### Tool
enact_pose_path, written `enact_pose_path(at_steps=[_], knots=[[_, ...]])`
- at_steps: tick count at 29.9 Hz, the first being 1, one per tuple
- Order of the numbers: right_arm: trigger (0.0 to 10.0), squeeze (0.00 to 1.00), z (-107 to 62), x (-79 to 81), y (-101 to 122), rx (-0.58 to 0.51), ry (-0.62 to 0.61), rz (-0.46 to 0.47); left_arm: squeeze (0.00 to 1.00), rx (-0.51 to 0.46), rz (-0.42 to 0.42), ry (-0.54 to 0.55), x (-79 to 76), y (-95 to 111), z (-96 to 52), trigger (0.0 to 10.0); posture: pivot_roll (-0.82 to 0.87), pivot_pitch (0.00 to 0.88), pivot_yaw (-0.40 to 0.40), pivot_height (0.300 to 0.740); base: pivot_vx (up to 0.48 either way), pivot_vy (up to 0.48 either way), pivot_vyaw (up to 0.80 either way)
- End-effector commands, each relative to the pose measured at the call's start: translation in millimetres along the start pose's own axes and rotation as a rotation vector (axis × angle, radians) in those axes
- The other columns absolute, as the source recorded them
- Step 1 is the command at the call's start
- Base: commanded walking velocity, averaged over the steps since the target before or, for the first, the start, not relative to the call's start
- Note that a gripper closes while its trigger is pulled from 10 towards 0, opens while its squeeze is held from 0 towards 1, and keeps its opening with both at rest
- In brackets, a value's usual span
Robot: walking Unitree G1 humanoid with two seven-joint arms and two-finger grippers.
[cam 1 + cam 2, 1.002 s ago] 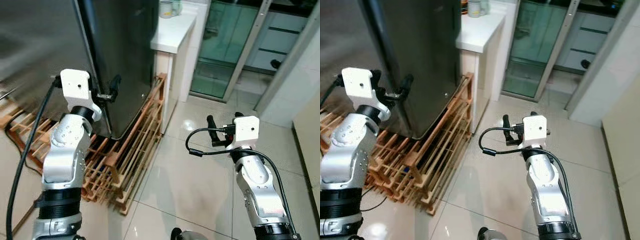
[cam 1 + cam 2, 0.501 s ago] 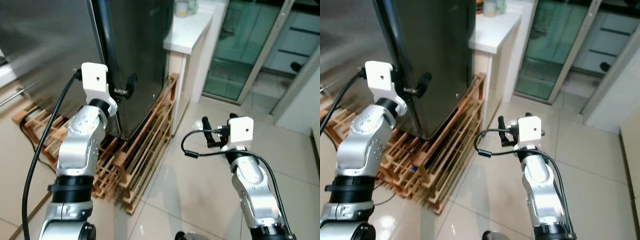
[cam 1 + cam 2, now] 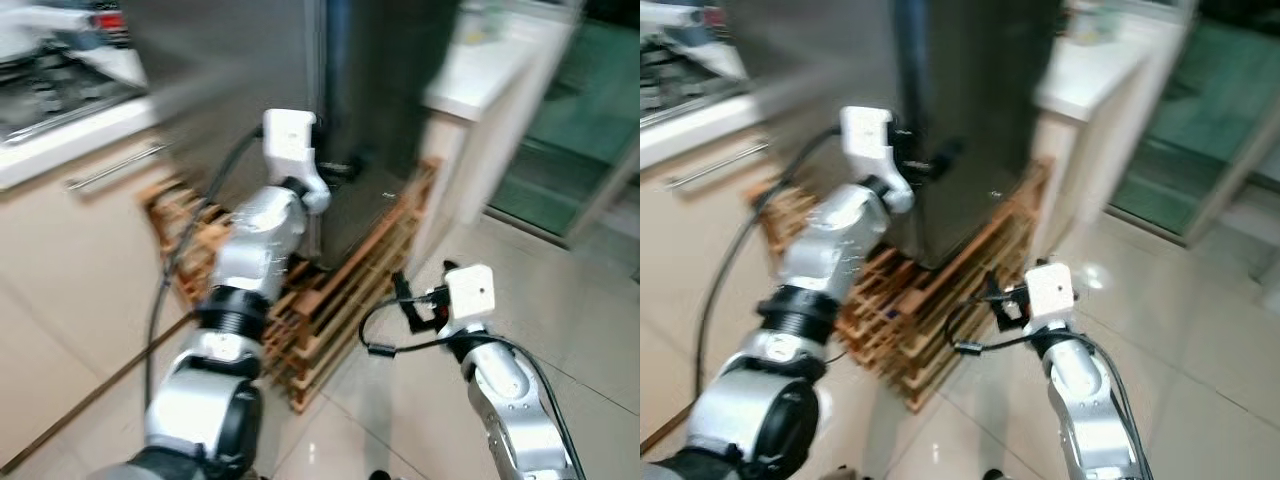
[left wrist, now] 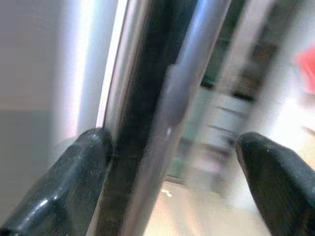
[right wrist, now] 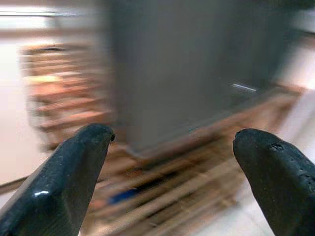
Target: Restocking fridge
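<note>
I see one fridge (image 3: 370,110), dark and steel-fronted, standing on one low wooden pallet rack (image 3: 340,300) whose slats jut out past the fridge's base on the floor side. All the views are blurred.

I have two arms up. My left gripper (image 3: 345,168) is raised against the fridge front at the long vertical handle (image 4: 182,98). In the left wrist view my two black fingers (image 4: 64,191) stand wide apart, released, with the handle bar running between them; one finger sits right beside the dark gap along the door's edge, though I cannot tell whether it touches. Nothing is grasped.

My right gripper (image 3: 408,300) hangs lower, out over the tiled floor (image 3: 580,300), just off the outer corner of the pallet rack. In the right wrist view its two fingers (image 5: 59,182) are also spread wide with nothing between them, pointing at the fridge's lower side and the rack's slats.

One white counter (image 3: 500,70) abuts the fridge on the right, its edge flush with the fridge side. One beige cabinet run (image 3: 60,220) with a bar handle lies to the left, close to the rack's far corner. The open room is the glossy floor to the right.
</note>
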State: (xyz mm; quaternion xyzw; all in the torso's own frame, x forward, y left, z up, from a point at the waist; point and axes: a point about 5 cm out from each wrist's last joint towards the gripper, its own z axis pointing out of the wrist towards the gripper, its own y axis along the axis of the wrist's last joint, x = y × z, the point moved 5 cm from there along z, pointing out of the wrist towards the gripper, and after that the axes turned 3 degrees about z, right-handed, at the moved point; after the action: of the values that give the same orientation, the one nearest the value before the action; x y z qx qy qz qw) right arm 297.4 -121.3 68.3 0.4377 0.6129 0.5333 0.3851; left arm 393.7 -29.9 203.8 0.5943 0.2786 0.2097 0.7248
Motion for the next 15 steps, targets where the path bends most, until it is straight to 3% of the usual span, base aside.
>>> enact_pose_path(at_steps=[1,3,4,5,9,11,12,13,14,15], knots=[[10.0,0.00,-1.9,0.1,-2.2,0.014,0.008,0.002,0.00,-0.128,-0.020,-0.343,-111.8,38.9,44.9,10.0,-0.13,0.000,0.023,0.740,0.000,0.000,0.00],[10.0,0.00,-1.5,1.8,-3.1,0.016,0.006,-0.003,0.00,-0.153,-0.078,-0.580,-165.8,44.9,41.3,10.0,-0.17,0.000,0.064,0.740,0.000,0.000,0.00],[10.0,0.00,-1.6,-0.1,-2.2,0.010,-0.011,0.001,0.00,-0.175,-0.110,-0.670,-181.0,51.0,35.0,10.0,-0.18,0.000,0.068,0.740,0.000,0.000,0.00],[10.0,0.00,-2.1,-1.7,-1.4,0.007,-0.026,0.008,0.00,-0.200,-0.131,-0.732,-189.9,57.7,29.2,10.0,-0.19,0.000,0.068,0.740,0.000,0.000,0.00],[10.0,0.00,-4.5,-3.3,-0.5,0.004,-0.041,0.020,0.00,-0.230,-0.137,-0.764,-189.1,65.6,22.4,10.0,-0.18,0.000,0.053,0.740,0.000,0.000,0.00],[10.0,0.00,-6.2,0.5,-2.6,0.013,-0.033,0.018,0.00,-0.205,-0.111,-0.654,-144.0,52.2,13.8,10.0,-0.16,0.000,0.042,0.740,0.000,0.000,0.00],[10.0,0.00,-6.7,1.2,-3.6,0.018,-0.034,0.016,0.00,-0.169,-0.088,-0.515,-96.6,37.8,-0.1,10.0,-0.14,0.000,0.033,0.740,0.000,0.000,0.00],[10.0,0.00,-6.7,1.2,-3.6,0.018,-0.034,0.016,0.00,-0.169,-0.088,-0.515,-96.6,37.8,-0.1,10.0,-0.14,0.000,0.033,0.740,0.000,0.000,0.00],[10.0,0.00,-6.8,0.0,-3.9,0.019,-0.038,0.016,0.00,-0.156,-0.081,-0.458,-78.8,33.3,-6.8,10.0,-0.14,0.000,0.030,0.740,0.000,0.000,0.00],[10.0,0.00,-6.3,-4.0,-3.8,0.017,-0.053,0.016,0.00,-0.141,-0.065,-0.364,-49.0,29.2,-20.5,10.0,-0.12,0.000,0.024,0.740,0.000,0.000,0.00]])
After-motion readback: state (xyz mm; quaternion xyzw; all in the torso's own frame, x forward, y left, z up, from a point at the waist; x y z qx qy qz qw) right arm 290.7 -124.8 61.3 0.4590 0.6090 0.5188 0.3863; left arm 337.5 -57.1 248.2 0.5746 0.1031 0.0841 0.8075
